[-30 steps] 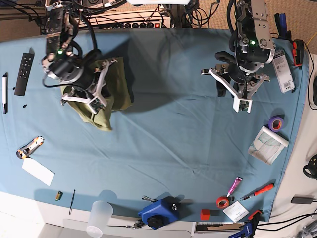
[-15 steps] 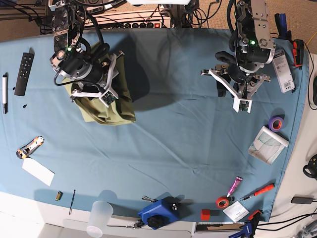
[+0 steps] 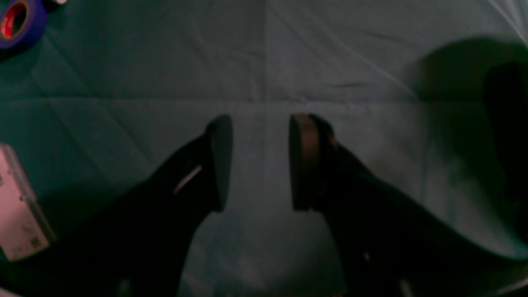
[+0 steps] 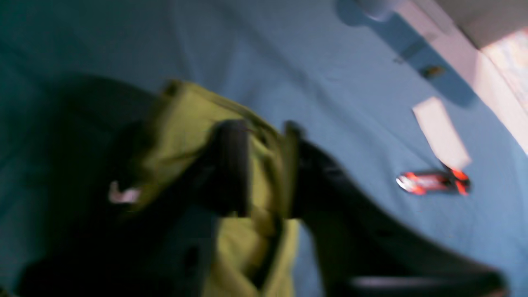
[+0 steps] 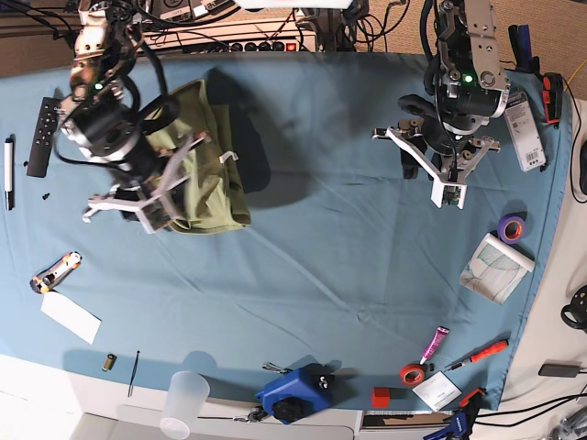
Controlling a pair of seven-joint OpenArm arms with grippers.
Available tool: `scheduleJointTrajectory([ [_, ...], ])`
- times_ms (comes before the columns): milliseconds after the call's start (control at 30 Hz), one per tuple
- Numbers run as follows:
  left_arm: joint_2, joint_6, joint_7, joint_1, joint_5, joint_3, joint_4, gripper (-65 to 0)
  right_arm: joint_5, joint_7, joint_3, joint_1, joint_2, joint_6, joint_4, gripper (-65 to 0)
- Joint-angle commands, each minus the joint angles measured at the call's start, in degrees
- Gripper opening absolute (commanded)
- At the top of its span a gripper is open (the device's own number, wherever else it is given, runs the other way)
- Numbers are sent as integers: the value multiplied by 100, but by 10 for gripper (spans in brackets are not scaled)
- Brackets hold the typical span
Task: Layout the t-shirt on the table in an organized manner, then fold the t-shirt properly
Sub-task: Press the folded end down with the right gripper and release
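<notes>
The olive-green t-shirt (image 5: 215, 197) lies bunched on the left part of the teal table (image 5: 330, 266). My right gripper (image 5: 165, 188) is at the bunch's left side. The blurred right wrist view shows that gripper (image 4: 264, 165) part open and empty above the t-shirt (image 4: 185, 111), which shows behind its dark fingers and lies on the table. My left gripper (image 5: 447, 179) hovers at the far right of the table. In its wrist view the left gripper (image 3: 260, 161) is open, with only bare cloth between the fingers.
A remote (image 5: 43, 136) and a pen (image 5: 9, 170) lie at the left edge, with a utility knife (image 5: 55, 270) and a paper card (image 5: 71, 316) below them. A purple tape roll (image 5: 511, 227) and a notepad (image 5: 495, 266) sit at the right. A cup (image 5: 183, 403) and a blue device (image 5: 293, 394) stand at the front edge.
My right arm swung back to the left, and the bunch now spreads wider towards the table's far edge. The left arm has not moved.
</notes>
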Motion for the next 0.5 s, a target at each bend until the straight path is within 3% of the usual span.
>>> scheduleJointTrajectory([
  [0, -13, -2, -129, -20, -17, -7, 94, -435, 57, 175, 225, 50, 52, -44, 9, -633],
  [167, -13, -2, -129, -20, -17, -7, 94, -435, 1069, 192, 1200, 52, 52, -229, -1049, -650],
  [200, -13, -2, -129, -20, -17, -7, 94, -435, 1360, 184, 1333, 52, 52, -164, -1373, -650],
  [333, -13, -2, -219, -20, -17, -7, 94, -435, 2527, -35, 1528, 55, 50, 654, -2719, -650],
  [467, -13, -2, -280, -20, -20, -7, 94, -435, 2855, -170, 1427, 59, 48, 873, -3995, -650],
])
